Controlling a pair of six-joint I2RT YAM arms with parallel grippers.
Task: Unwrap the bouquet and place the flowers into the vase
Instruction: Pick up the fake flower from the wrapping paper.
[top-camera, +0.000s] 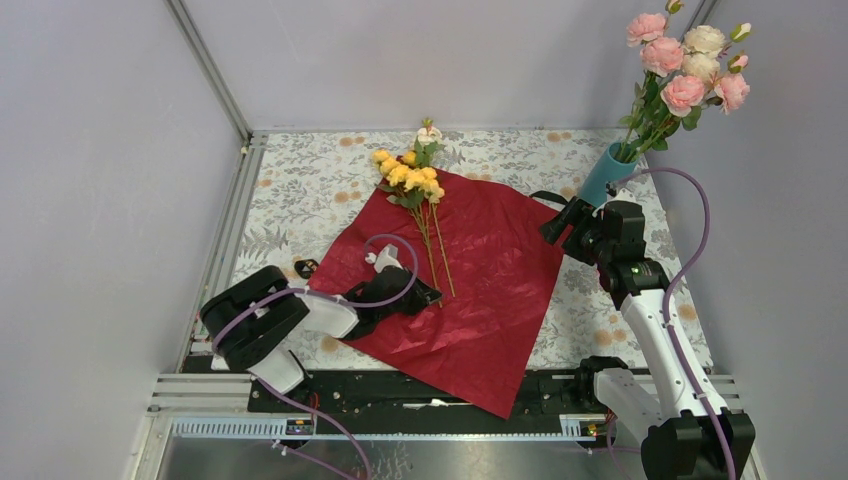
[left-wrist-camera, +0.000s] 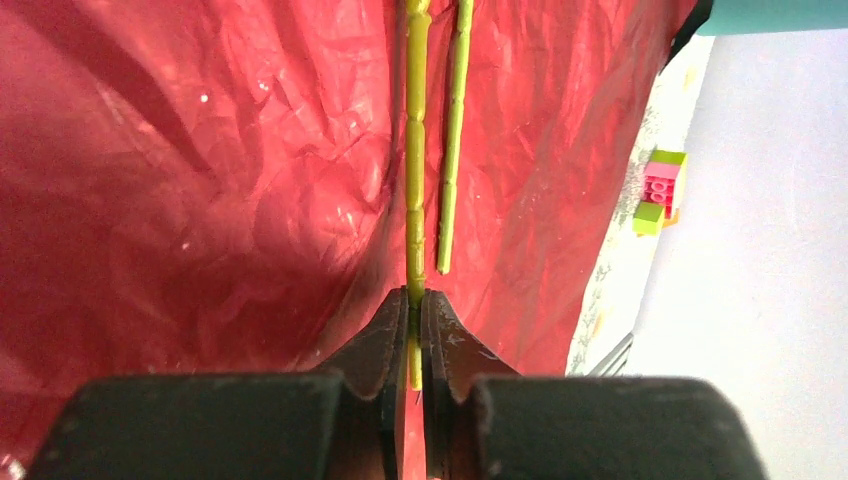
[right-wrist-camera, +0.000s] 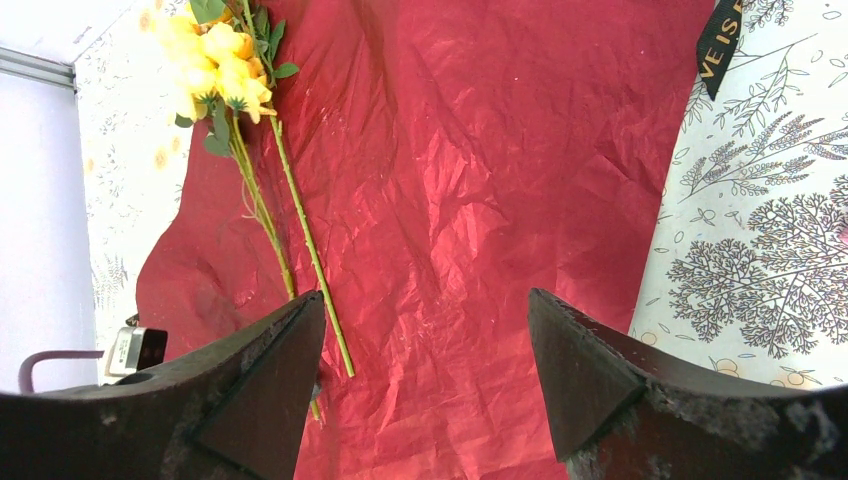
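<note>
The bouquet is unwrapped: its dark red paper (top-camera: 480, 270) lies spread flat on the table. Yellow flowers (top-camera: 408, 175) rest at the paper's far edge, their long stems running toward me. My left gripper (top-camera: 433, 294) is low on the paper, shut on the near end of one green stem (left-wrist-camera: 415, 200); a second stem (left-wrist-camera: 455, 130) lies loose just right of it. Pink and cream flowers (top-camera: 690, 60) stand in the teal vase (top-camera: 606, 172) at the back right. My right gripper (top-camera: 555, 225) hovers open beside the vase, above the paper's right corner (right-wrist-camera: 470, 180), holding nothing.
A black ribbon (right-wrist-camera: 722, 40) lies on the floral tablecloth by the paper's right edge. A small multicoloured block toy (left-wrist-camera: 660, 188) sits near the right wall. A small dark object (top-camera: 306, 267) lies left of the paper. Grey walls close three sides.
</note>
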